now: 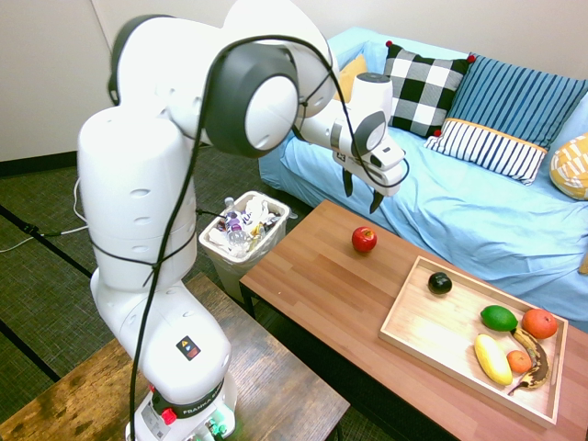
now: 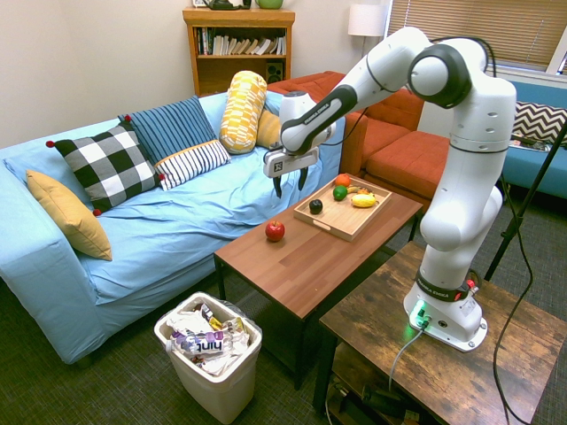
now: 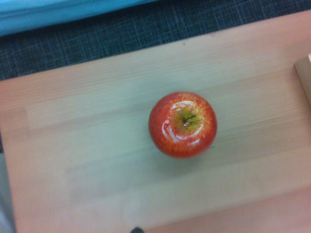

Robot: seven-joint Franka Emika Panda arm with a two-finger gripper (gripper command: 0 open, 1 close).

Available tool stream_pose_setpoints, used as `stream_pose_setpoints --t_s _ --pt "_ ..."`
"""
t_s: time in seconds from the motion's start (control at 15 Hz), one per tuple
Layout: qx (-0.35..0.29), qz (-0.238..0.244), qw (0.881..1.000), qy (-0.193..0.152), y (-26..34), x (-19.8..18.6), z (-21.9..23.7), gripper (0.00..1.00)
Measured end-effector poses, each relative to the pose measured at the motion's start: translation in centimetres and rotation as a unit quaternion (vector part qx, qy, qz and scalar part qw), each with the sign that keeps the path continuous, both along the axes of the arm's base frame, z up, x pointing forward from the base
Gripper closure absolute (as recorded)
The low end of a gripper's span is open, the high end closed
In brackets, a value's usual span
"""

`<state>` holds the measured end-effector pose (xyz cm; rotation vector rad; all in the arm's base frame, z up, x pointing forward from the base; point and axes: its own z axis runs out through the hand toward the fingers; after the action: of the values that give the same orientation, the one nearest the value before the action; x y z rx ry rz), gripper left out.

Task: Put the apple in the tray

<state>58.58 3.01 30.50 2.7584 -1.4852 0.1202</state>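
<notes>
The small glossy red apple (image 1: 365,240) (image 2: 275,230) sits alone on the wooden coffee table, near the sofa-side edge. In the wrist view the apple (image 3: 182,124) shows from straight above, its yellowish stem patch up. My gripper (image 1: 360,190) (image 2: 288,182) hangs open well above the apple, fingers pointing down, holding nothing. The light wood tray (image 1: 411,319) (image 2: 335,226) lies at the other end of the table, apart from the apple, with several fruits in it; one corner of the tray (image 3: 304,77) shows in the wrist view.
The tray holds a small dark fruit (image 1: 440,283), a green fruit (image 1: 499,318), an orange-red fruit (image 1: 539,322) and a banana (image 1: 493,359). A blue sofa (image 1: 478,207) with cushions runs behind the table. A full white bin (image 1: 244,230) stands at the table's end.
</notes>
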Motion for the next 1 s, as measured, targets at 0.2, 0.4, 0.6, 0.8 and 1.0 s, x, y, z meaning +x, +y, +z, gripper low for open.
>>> stream_pose_setpoints --t_s 0.2,0.4,0.6,0.8,1.0 --pt "-0.004 -0.008 1.0 0.02 -0.3 3.6 -4.2 0.0" --pt "0.0 -0.017 0.999 0.041 -0.1 5.3 -7.7 0.0" --pt "-0.002 -0.019 0.998 0.061 0.3 6.0 -11.2 0.0" --pt "-0.002 -0.025 0.997 0.073 0.2 6.3 -13.4 0.0" --pt "0.0 -0.028 0.996 0.086 0.3 6.0 -15.1 0.0"
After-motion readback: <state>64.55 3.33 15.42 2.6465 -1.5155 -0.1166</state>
